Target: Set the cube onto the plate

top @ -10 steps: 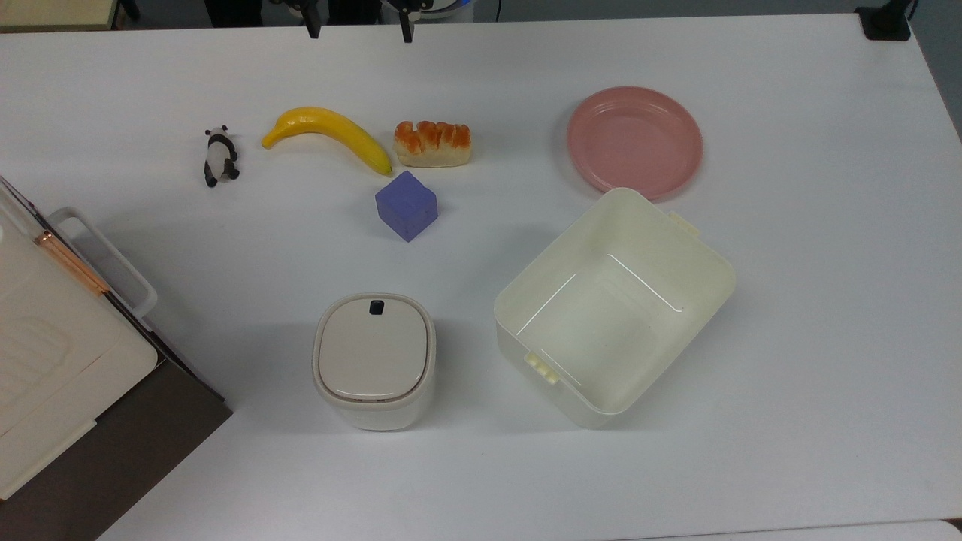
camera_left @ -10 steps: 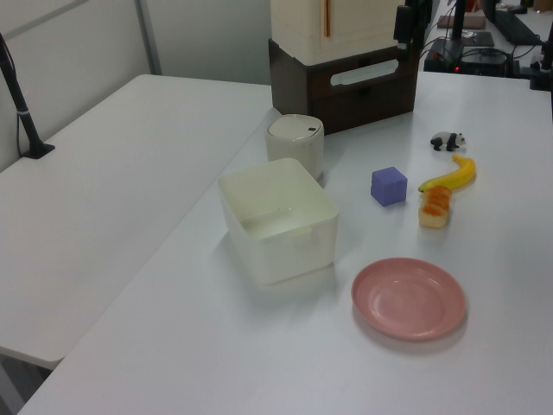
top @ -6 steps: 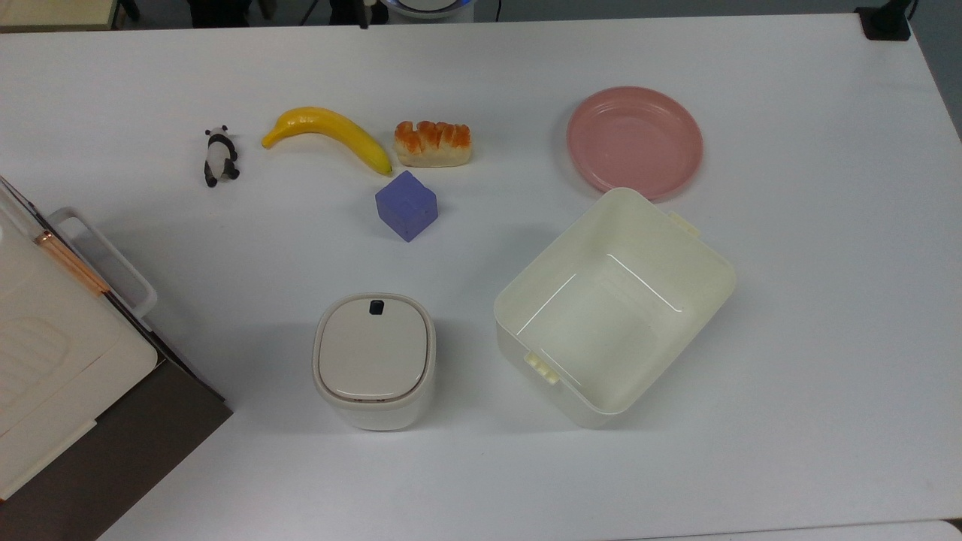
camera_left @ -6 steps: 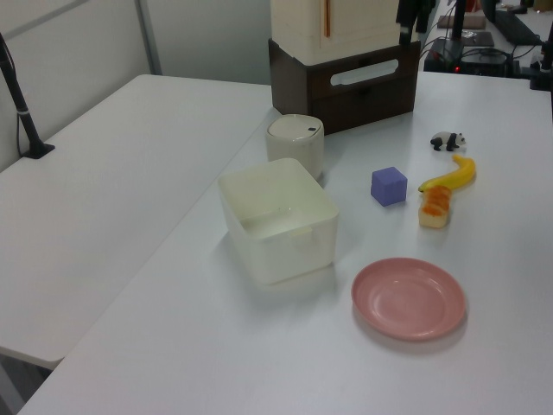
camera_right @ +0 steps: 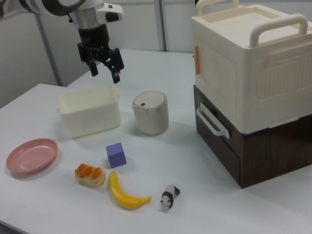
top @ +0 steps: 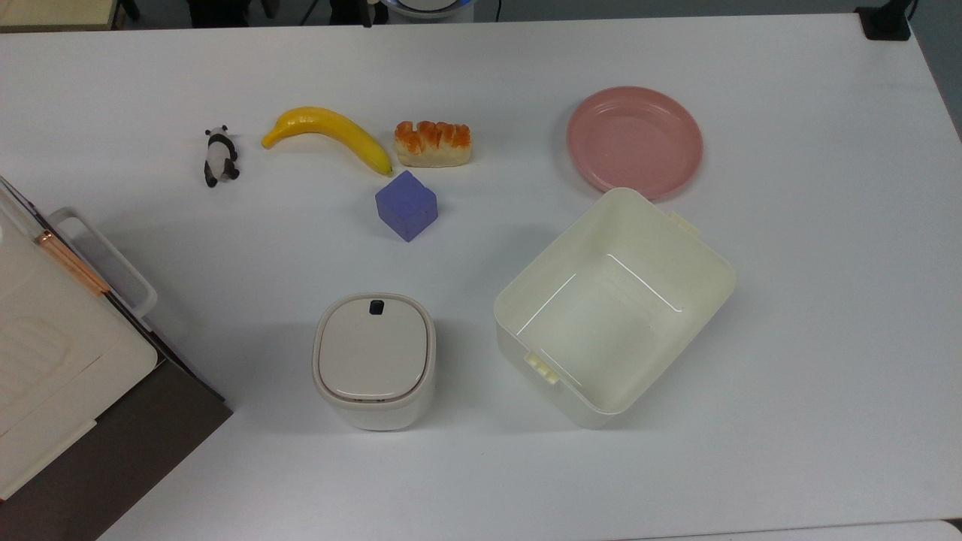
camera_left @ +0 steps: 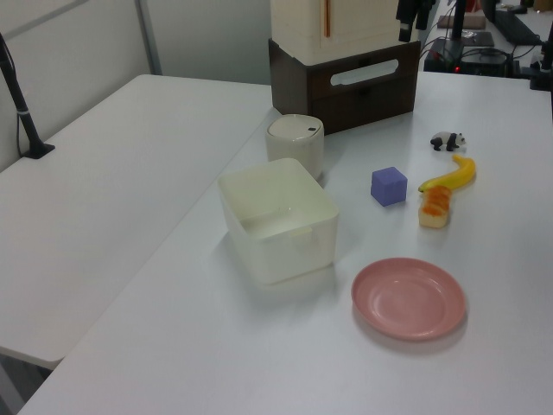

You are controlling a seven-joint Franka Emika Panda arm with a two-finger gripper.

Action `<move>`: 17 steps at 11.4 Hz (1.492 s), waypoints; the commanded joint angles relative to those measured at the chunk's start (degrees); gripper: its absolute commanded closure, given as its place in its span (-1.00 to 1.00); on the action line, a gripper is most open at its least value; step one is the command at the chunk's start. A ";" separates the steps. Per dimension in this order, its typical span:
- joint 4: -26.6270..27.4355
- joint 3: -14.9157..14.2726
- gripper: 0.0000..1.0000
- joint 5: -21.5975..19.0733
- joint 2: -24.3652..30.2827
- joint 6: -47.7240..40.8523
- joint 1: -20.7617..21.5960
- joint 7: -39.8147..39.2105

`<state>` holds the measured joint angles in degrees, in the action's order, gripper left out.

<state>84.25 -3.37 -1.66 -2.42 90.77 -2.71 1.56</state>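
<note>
My gripper (camera_right: 104,69) hangs high above the desk (top: 789,300), fingers apart, holding nothing. The cube (top: 406,205) sits mid-desk; the plate (top: 635,142) lies empty nearer one edge.

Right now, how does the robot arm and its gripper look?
In the right view, the arm has glossy white shells with black joint bands. A grey metal wrist section leads to the black two-finger gripper, whose fingers are short and dark.

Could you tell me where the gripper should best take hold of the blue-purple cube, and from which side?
Come from above and close on two opposite vertical faces of the cube. It rests flat but turned cornerwise in the top view, so the gripper, now open, likely needs rotating. The banana tip lies close.
</note>
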 commanded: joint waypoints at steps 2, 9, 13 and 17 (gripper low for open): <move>3.36 1.44 -1.00 3.15 1.01 3.43 0.60 0.55; 4.42 3.28 -1.00 3.24 0.57 3.97 0.43 5.83; 5.30 3.46 -1.00 3.42 0.57 3.71 0.69 4.68; 5.57 3.54 -1.00 3.07 0.66 3.71 0.69 4.68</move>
<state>88.07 0.09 1.04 -2.70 93.27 -2.56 6.01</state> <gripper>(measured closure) 0.000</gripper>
